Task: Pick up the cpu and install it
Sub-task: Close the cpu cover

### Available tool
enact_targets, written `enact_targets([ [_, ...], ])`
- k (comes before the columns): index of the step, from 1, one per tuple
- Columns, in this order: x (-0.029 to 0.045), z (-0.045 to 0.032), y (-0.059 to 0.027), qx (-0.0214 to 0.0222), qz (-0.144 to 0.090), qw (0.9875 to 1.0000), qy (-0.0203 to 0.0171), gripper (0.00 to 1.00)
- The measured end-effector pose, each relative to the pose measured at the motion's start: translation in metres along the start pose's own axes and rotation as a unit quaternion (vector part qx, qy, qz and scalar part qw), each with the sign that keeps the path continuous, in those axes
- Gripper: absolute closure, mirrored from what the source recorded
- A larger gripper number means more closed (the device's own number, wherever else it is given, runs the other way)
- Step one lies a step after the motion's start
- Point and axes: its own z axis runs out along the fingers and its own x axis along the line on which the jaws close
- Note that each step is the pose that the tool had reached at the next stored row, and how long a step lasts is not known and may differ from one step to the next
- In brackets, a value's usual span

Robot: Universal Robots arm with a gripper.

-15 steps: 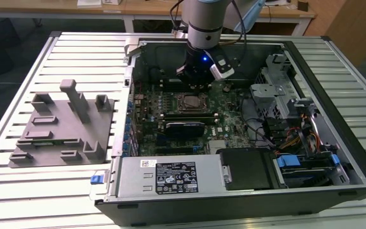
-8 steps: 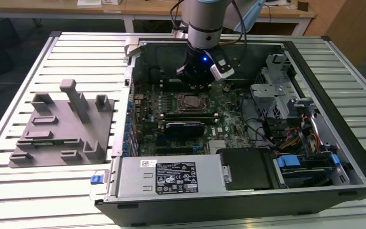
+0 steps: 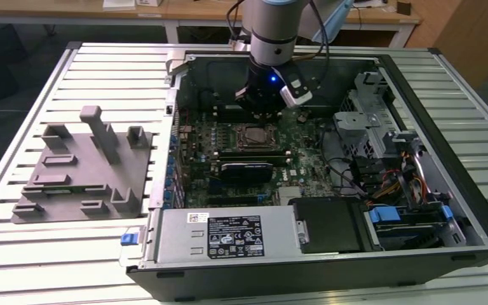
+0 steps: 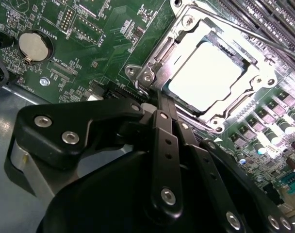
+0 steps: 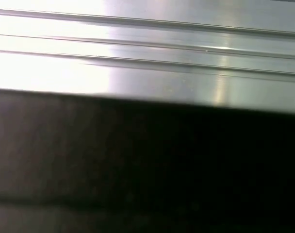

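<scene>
In the second wrist view the cpu [image 4: 205, 73], a bright silvery-white square, lies inside the metal socket frame [image 4: 152, 65] on the green motherboard [image 4: 99, 53]. My gripper [image 4: 156, 101] has its black fingers [image 4: 163, 128] pressed together with nothing between them, the tips just beside the frame's near corner. In the exterior view the gripper [image 3: 265, 115] hangs inside the open computer case, just behind the socket, where the cpu [image 3: 251, 135] shows as a small pale square.
The case wall [image 3: 447, 133] rings the board, with a drive cage [image 3: 365, 124], cables and a power supply [image 3: 227, 235] at the front. A grey fixture block [image 3: 83, 168] stands on the slatted table [image 3: 32, 254]. A coin battery [image 4: 35, 44] sits on the board.
</scene>
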Motion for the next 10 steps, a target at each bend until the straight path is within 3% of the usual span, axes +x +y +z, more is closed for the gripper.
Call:
enact_targets([
  [3, 0.0001, -0.0001, -0.0001, -0.0044, 0.0, 1.0, -0.0002, 0.89],
  [10, -0.0002, -0.0007, 0.0001, -0.0086, 0.0, 1.0, -0.0007, 0.89],
])
